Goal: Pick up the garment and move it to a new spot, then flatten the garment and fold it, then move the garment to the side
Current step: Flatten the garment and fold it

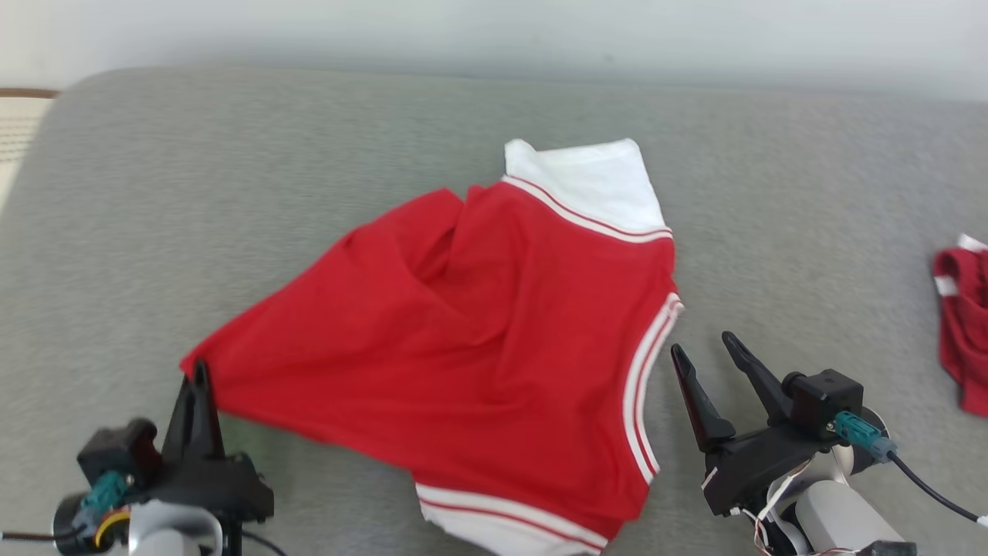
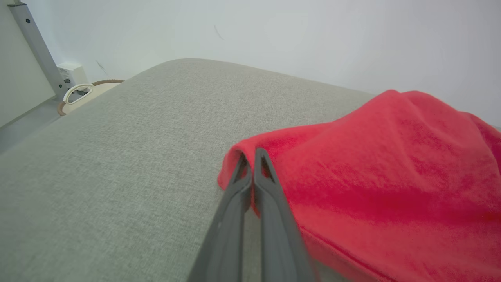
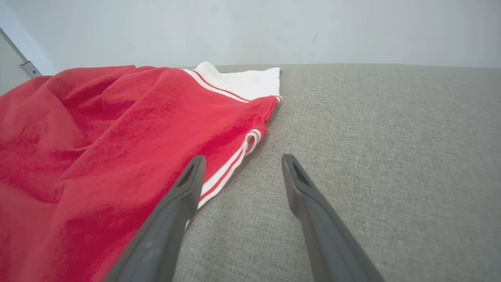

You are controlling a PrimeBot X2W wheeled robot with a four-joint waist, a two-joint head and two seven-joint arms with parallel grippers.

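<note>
Grey woven upholstery point(image 1: 231, 193) spreads across the whole head view under a pale wall, and the red garment point(image 1: 478, 332) with white striped trim lies rumpled at its centre, one deep crease running down from its upper middle. The left gripper point(image 1: 199, 372), at the lower left of the frame, is clamped tight on the garment's leftmost red corner; the left wrist view shows its fingers point(image 2: 270, 203) pressed together with a fold of cloth caught at the tips. The right gripper point(image 1: 702, 345), at the lower right, stands spread wide and grasps nothing, its tips just beside the striped edge point(image 3: 231, 164) but off the cloth. The step looks like getting a two-point hold so that the garment can be lifted or stretched flat. To do it well, the right gripper probably needs to slide toward frame left onto that striped edge and pinch only the top layers. After that, both arms would do best to draw apart evenly, so the central crease pulls out without tearing the corner from the left grip. By count: one grey surface, one garment in hand, two grippers, and one smaller red-and-white garment point(image 1: 961, 324) bunched at the far right edge of the frame.
</note>
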